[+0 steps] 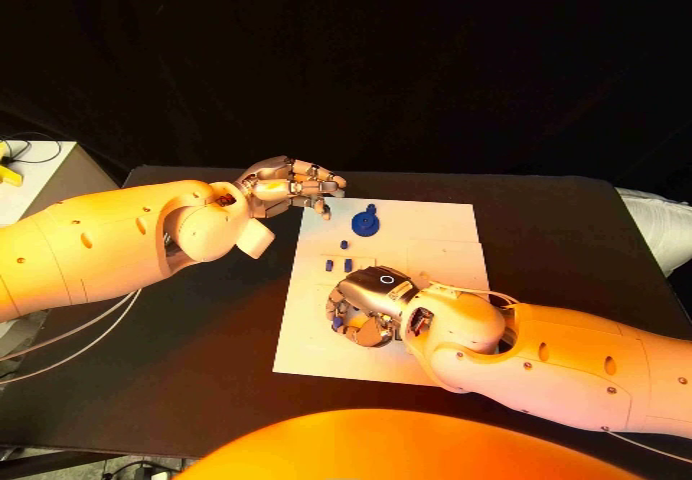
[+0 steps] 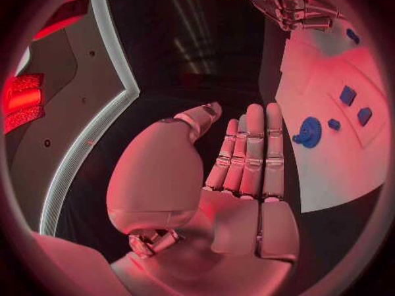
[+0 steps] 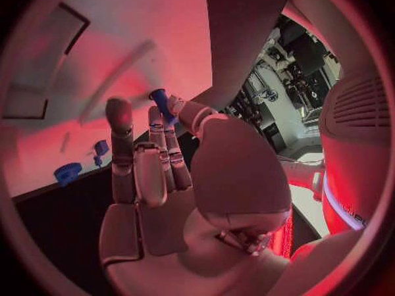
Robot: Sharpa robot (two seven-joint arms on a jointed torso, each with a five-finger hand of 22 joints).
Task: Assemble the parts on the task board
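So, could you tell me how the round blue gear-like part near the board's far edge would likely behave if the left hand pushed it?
The round blue part looks rigid and small, so probably light. Lying flat on the smooth white task board, it would likely slide rather than tip.

No readable text or labels, seemingly

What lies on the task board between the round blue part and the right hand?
Small blue parts lie on the task board between the round blue part and the right hand, in the head view.
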